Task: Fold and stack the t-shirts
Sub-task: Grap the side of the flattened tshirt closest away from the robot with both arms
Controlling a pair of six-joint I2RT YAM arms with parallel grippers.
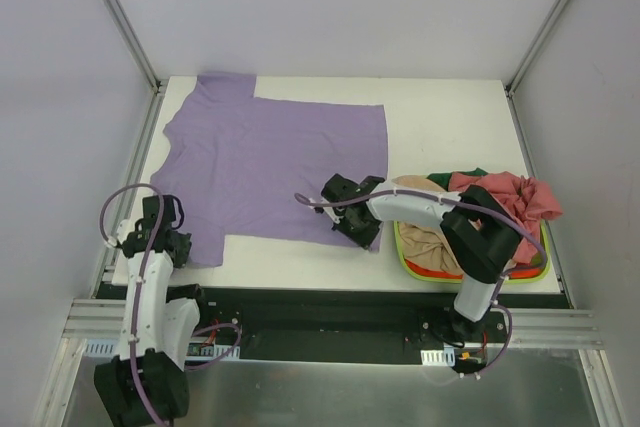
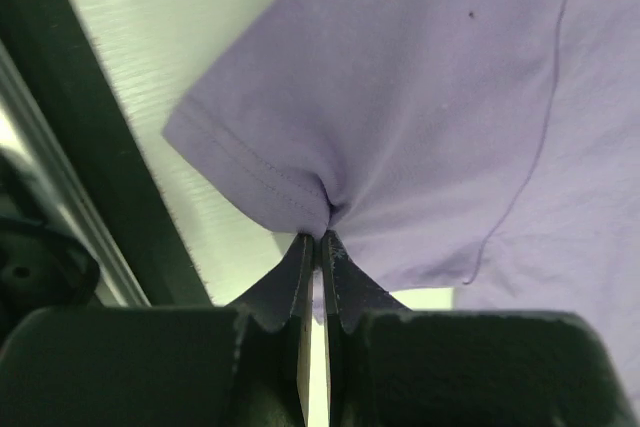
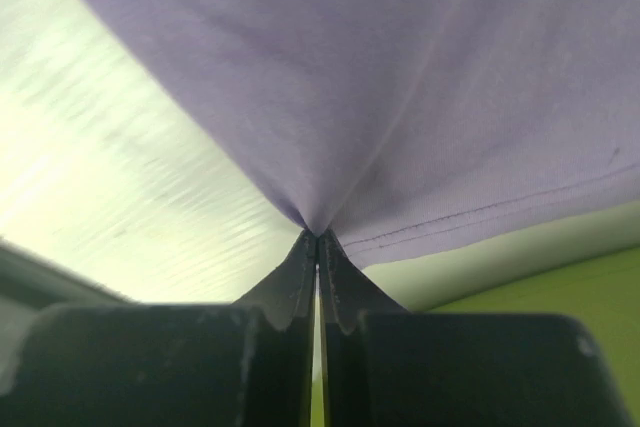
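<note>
Both jaw pairs are pressed together, each pinching lavender cloth. We see the left gripper (image 2: 318, 239) clamped on a sleeve hem of the lavender t-shirt (image 1: 270, 162). The fabric bunches into a small pucker at the fingertips, and double stitching runs along the hem edge.

Right gripper (image 3: 317, 237) is clamped on the shirt's near corner on the side toward the lime-green basket (image 1: 545, 269). The cloth pulls into a tent above the tips, with a stitched hem line running off to one side. A green strip of the basket shows in the corner of the right wrist view.

Shirt is large, plain lavender-purple and short-sleeved. It lies mostly flat on the white table (image 1: 440, 127), to the left of the basket. Its edge on the basket side is straight, and it just misses the basket wall. Low wrinkles only.

Basket holds a crumpled pile:
- tan-beige shirt (image 1: 430, 242), nearest us
- pinkish-red shirt (image 1: 515, 197), draped over the rim on the side away from the lavender one
- a bit of dark green shirt (image 1: 470, 174) at the far rim

Farthest from the basket, the lavender shirt's other sleeve lies flat at the table's back edge.
</note>
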